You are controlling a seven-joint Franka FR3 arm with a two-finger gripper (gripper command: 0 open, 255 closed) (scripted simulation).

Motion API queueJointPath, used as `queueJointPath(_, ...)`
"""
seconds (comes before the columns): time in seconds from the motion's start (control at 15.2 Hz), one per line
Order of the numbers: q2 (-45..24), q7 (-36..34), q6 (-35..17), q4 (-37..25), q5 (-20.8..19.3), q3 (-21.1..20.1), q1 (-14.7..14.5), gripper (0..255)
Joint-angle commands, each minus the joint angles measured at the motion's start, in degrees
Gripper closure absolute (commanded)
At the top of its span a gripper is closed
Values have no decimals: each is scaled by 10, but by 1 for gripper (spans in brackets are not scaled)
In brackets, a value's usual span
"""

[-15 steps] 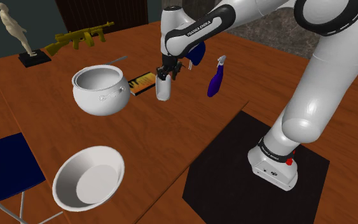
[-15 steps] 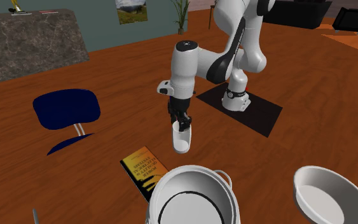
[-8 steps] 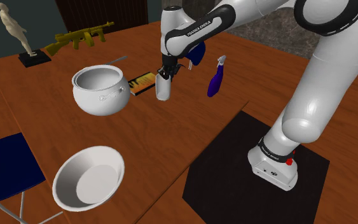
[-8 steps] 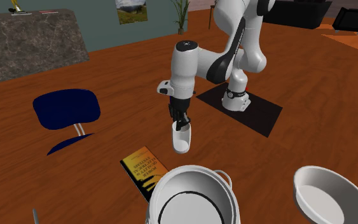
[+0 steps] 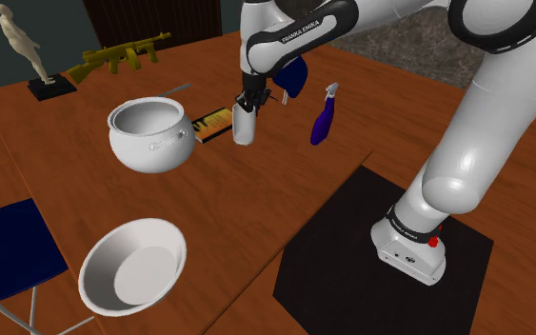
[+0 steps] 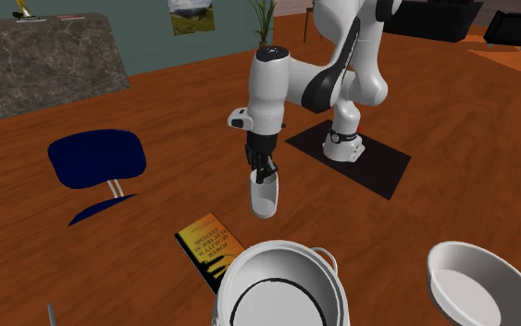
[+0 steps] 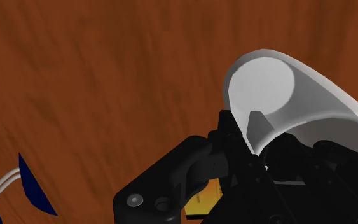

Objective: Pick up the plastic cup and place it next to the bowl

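Black and two-fingered, the gripper (image 5: 248,103) pinches the rim of the white cup (image 5: 245,127), which hangs upright below it and, judging by the second exterior view, just clear of the brown wooden surface (image 5: 256,214). Across the shoulder view from left to right come the wide white bowl (image 5: 132,265) near the front edge, a white pot (image 5: 149,133) with side handles further back, a yellow-and-black book (image 5: 211,124) lying flat just beyond the pot, the held cup close beside the book, and a blue spray bottle (image 5: 324,119) a little further to the right. The pick-up looks done and the carry is the step in hand. The bowl lies well apart from the cup, toward the shoulder view's lower left, so the next move calls for a swing past the pot with the cup kept high enough to clear its rim, then a descent to bare wood just beside the bowl. On the arm (image 5: 294,38) the white lettering reads FRANKA EMIKA; the book's cover carries print too small to read.
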State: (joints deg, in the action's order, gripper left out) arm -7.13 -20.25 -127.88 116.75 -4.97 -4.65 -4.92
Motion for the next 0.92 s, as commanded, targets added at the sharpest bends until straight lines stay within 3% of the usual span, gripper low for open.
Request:
queueJointPath(0.0,8,2,14,-7,2,0,0,255)
queueJointPath(0.86,40,11,108,-69,9,-1,0,255)
